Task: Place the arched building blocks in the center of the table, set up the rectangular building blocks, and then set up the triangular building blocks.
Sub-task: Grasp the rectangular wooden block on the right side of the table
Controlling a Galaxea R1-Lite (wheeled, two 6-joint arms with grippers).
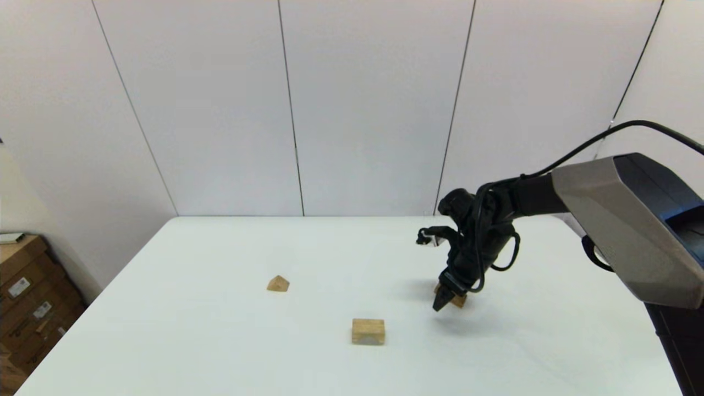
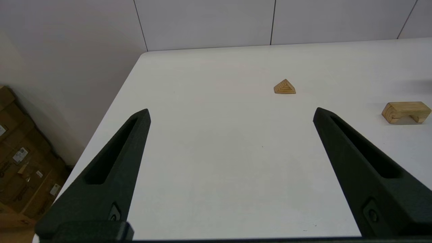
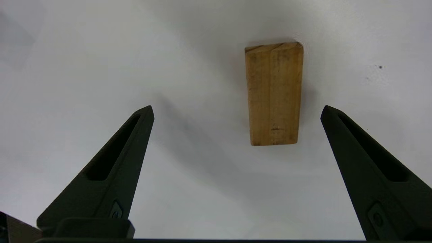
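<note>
- Head view: the right gripper (image 1: 443,301) is down low over the right half of the table (image 1: 220,341), nose pointing at the rectangular block (image 1: 457,300), which peeks out just behind the fingertips. The arched block (image 1: 368,331) sits near the middle, a bit toward the robot, and looks already placed to me. The triangular block (image 1: 278,284) is well off to the left of it. The right arm is clearly the nearer 1 for the rectangular block; the left arm isn't in this shot at all.
- Left wrist view: the left gripper (image 2: 231,114) hangs parked above the table's left side, its 2 fingers spread wide with nothing between them. From here you can see the triangular block (image 2: 285,86) and, farther over, the arched block (image 2: 406,112) with its hollow facing down onto the table.
- Right wrist view: this is the bit that matters. The right gripper (image 3: 236,111) is released, fingers wide apart, and the rectangular block (image 3: 273,93) lies flat between them, nearer 1 finger than the other. Its long axis runs straight away from the wrist, so the fingers would close across the narrow width. I'd guess it needs a small sideways nudge to centre, then a drop.
</note>
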